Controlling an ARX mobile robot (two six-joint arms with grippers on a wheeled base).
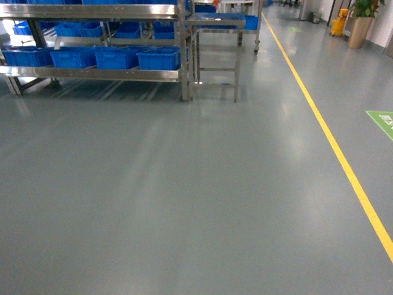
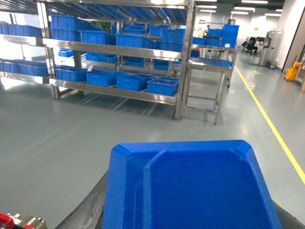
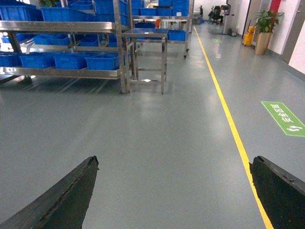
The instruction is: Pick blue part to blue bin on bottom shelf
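Observation:
The blue part point(image 2: 190, 186) fills the lower middle of the left wrist view, a dark blue block with cut corners. My left gripper point(image 2: 190, 210) is shut on it, with a dark finger point(image 2: 88, 205) showing at its left side. Far ahead, several blue bins stand in a row on the bottom shelf point(image 1: 92, 72) of the steel rack; the rightmost blue bin point(image 1: 158, 58) point(image 2: 163, 86) is nearest the rack's end post. My right gripper point(image 3: 174, 162) stands open over bare floor with nothing between its fingers. Neither gripper shows in the head view.
A small steel table point(image 1: 215, 24) stands right of the rack. A yellow floor line point(image 1: 331, 141) runs along the right, with a green floor sign point(image 1: 384, 120) beyond it. Grey floor lies between me and the rack. A potted plant point(image 1: 359, 24) stands far right.

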